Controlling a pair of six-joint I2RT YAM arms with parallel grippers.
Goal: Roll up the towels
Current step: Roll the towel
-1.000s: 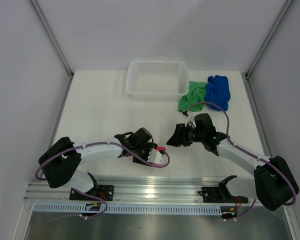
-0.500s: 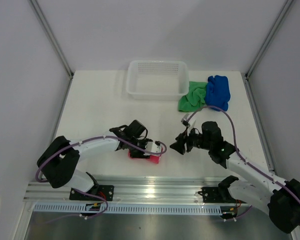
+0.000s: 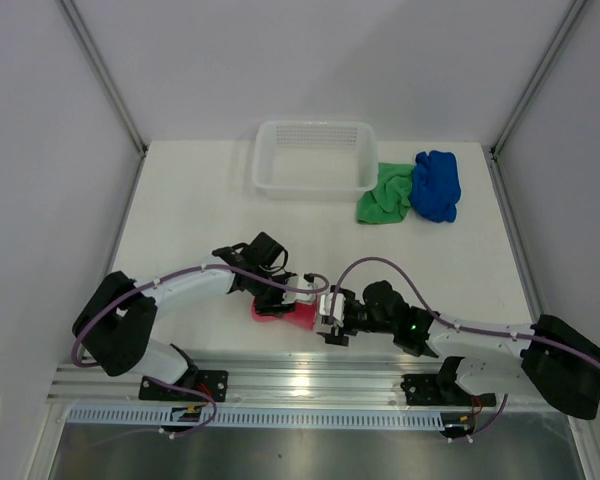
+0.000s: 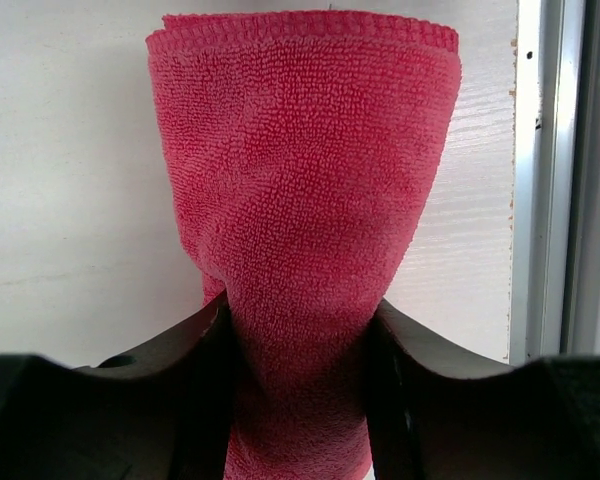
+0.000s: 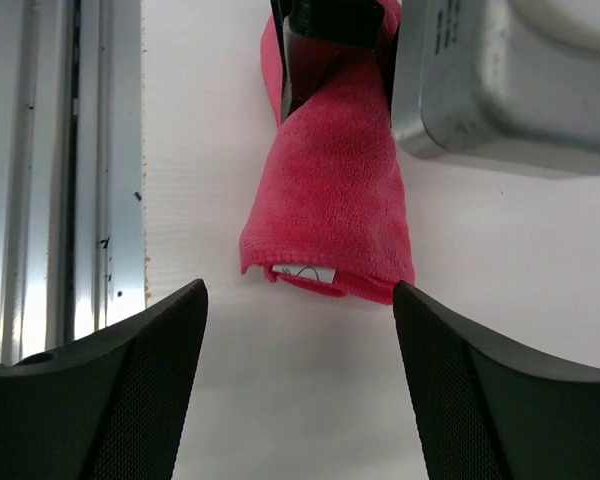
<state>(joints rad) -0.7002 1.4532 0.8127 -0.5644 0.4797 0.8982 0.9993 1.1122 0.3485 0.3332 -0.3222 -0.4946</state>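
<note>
The pink towel [image 3: 288, 313] lies as a rolled bundle near the table's front edge. My left gripper [image 3: 273, 299] is shut around its middle; in the left wrist view both fingers [image 4: 195, 350] squeeze the pink towel [image 4: 300, 170]. My right gripper [image 3: 330, 319] stands open at one end. In the right wrist view the pink towel [image 5: 335, 190] shows a white tag and stops just short of the right gripper [image 5: 298, 292], untouched. The green towel [image 3: 384, 193] and blue towel [image 3: 437, 184] lie crumpled at the back right.
A white mesh basket [image 3: 314, 158] stands at the back centre, left of the green towel. The metal rail [image 3: 310, 378] runs along the table's front edge, close to the pink towel. The tent frame's poles rise at both back corners.
My right arm has swung down and left to the pink towel's end, its jaws spreading wider. My left gripper has drawn back leftward and tightened on the towel, uncovering more of the roll.
</note>
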